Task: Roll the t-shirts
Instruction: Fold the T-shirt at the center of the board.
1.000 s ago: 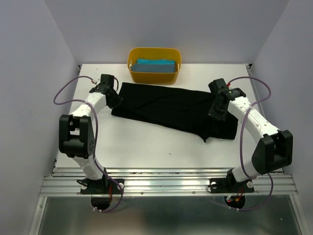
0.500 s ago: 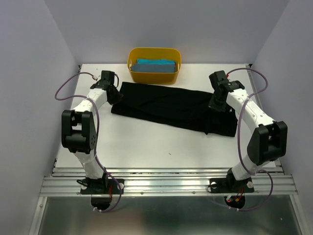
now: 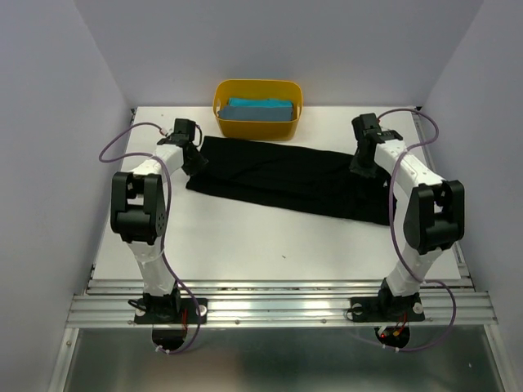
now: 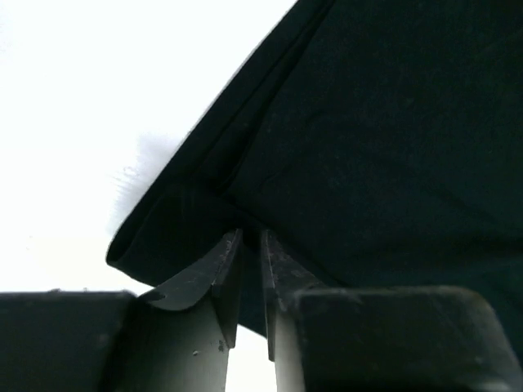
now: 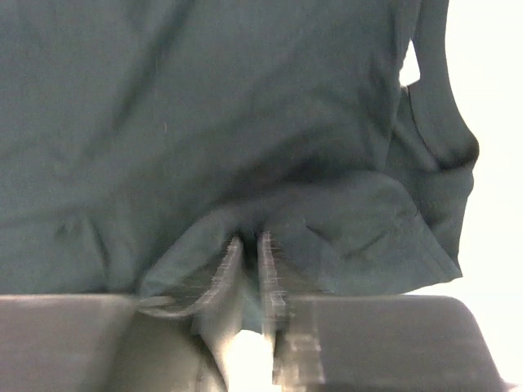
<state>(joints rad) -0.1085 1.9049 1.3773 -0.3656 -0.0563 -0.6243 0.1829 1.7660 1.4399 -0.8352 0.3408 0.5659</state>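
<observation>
Two grippers attend one garment. The black t-shirt (image 3: 286,180) lies spread flat across the far half of the table (image 3: 245,237), reaching from near the far left corner toward the right edge. The left gripper (image 4: 251,233) sits at its left end and the right gripper (image 5: 249,237) at its right end. This likely serves to draw the cloth out straight and smooth before any rolling starts. Each claw's fingers stand only a thin slit apart, with a fold of black cloth bunched right at the tips. Whether that cloth is nipped or merely touching, I cannot tell. The teal t-shirt (image 3: 260,109) rests folded in the yellow tub (image 3: 222,98) at the middle of the far edge, apart from both claws.
</observation>
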